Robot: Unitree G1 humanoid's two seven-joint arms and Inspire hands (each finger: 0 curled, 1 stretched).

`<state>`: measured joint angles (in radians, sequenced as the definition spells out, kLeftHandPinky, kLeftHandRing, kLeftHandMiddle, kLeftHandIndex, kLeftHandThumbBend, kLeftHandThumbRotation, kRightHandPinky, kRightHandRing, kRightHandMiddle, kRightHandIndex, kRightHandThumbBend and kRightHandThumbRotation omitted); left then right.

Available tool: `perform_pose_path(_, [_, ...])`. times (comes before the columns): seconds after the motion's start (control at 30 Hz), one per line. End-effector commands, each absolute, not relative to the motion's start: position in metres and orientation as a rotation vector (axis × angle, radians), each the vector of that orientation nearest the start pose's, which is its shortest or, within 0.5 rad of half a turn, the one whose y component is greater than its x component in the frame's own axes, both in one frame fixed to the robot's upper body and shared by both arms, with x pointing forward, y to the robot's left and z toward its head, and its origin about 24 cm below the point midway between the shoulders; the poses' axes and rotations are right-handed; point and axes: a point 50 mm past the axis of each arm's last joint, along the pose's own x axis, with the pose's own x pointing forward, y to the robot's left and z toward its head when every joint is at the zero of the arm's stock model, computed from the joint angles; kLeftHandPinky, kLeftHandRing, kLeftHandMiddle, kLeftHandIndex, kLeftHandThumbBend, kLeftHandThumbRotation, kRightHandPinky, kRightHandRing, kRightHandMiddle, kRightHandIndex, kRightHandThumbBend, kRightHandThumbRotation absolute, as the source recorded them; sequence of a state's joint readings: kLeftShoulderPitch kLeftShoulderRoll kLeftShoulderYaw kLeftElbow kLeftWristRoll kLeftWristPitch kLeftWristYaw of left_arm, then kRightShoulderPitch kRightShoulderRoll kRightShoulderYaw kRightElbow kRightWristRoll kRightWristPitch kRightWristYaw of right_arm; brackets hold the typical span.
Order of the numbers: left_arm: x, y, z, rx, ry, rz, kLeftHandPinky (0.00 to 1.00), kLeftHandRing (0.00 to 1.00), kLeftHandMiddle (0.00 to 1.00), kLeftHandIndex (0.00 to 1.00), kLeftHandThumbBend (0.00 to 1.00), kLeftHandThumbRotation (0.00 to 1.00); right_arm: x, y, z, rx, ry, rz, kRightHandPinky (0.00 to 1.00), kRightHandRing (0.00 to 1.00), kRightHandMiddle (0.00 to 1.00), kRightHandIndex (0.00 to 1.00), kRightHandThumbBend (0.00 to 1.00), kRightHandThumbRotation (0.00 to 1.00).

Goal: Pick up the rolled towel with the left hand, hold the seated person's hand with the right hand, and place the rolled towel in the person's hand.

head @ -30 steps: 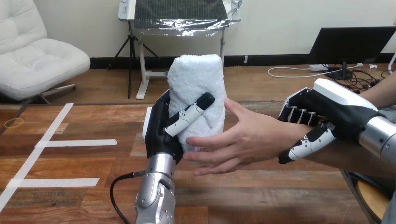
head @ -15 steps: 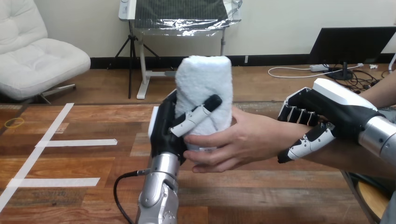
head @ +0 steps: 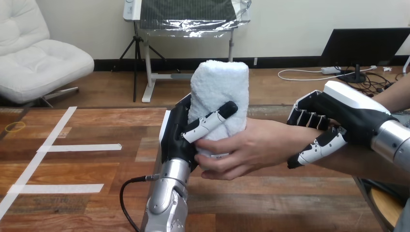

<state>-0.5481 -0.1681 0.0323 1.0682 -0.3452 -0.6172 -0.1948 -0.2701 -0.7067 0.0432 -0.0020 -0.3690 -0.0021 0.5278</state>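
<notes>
Our left hand [head: 178, 137] grips the towel [head: 220, 87] upright above the surface [head: 87, 169], thumb across its front, and the person's hand [head: 251, 145] curls round its lower end. Our right hand [head: 338, 113] is clasped round the person's wrist [head: 285, 139] — we should hold it steady and loosen the left fingers only once their grip looks firm.

Spanned the lower half of the frame as a wooden worktop [head: 270, 203]; bore white tape strips [head: 80, 148] at lower left, plus a small yellow ring [head: 14, 127] at the left edge.
</notes>
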Motion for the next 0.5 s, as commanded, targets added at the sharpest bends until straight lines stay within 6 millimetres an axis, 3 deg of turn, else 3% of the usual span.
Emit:
perform_pose_path(0.0, [0.3154,-0.0583,0.1188,-0.571,-0.307,-0.545,0.27,0.33,0.38,0.40,0.81,0.00,0.2991,-0.2255,0.1583,-1.096,-0.084,0.417,0.40,0.44,0.49,0.50,0.89,0.10])
perform_pose_path(0.47, [0.3129,-0.0604,0.1174,-0.581,-0.296,-0.555,0.27,0.34,0.38,0.40,0.80,0.00,0.2981,-0.2250,0.1568,-1.091,-0.082,0.423,0.39,0.44,0.49,0.52,0.88,0.09])
